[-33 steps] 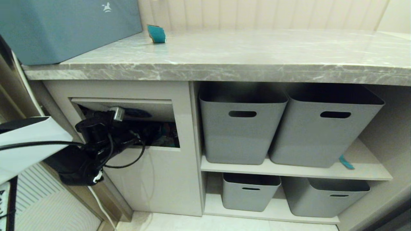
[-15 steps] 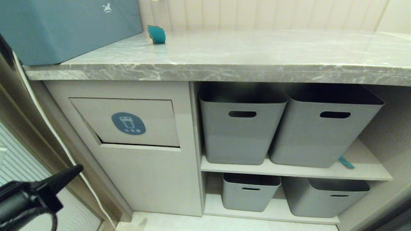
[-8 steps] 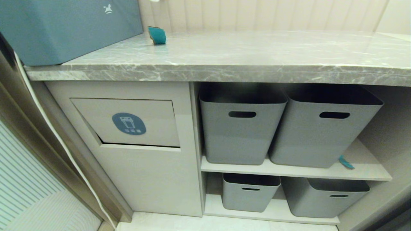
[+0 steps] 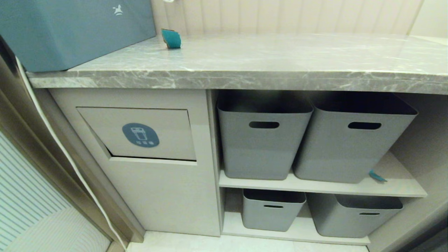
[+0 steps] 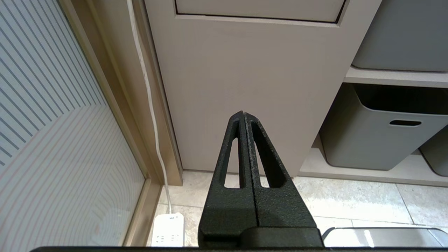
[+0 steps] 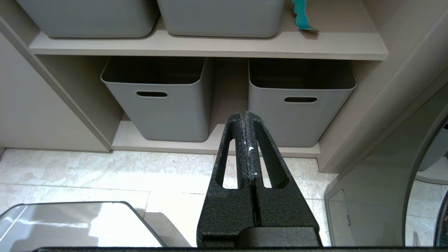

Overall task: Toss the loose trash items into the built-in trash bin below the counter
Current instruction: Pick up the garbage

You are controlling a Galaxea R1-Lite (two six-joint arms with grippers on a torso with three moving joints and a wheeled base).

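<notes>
**Q:** While neither arm appears in the head view, where does the task's target stand?

**A:** Built-in trash bin (image 4: 141,134): beige cabinet front at 9 o'clock in the head view, directly under the counter (image 4: 245,75). Its flap, with a round blue sticker, hangs nearly flush with the front, a dark gap showing along its left and lower edges.

**Q:** What loose scraps are visible?

**A:** Teal scrap (image 4: 171,38) on the counter at 11 o'clock, just beside the blue-teal box (image 4: 70,31). Second teal scrap (image 4: 377,176) at 4 o'clock on the upper shelf (image 4: 315,187), against the right-hand grey tub (image 4: 353,140).

**Q:** And the grippers?

**A:** Left gripper (image 5: 243,113): fingers pressed together, empty, pointing at the lower cabinet panel above the tiled floor (image 5: 350,199). Right gripper (image 6: 243,113): likewise clenched on nothing, aimed toward the two lower tubs (image 6: 164,105).
</notes>
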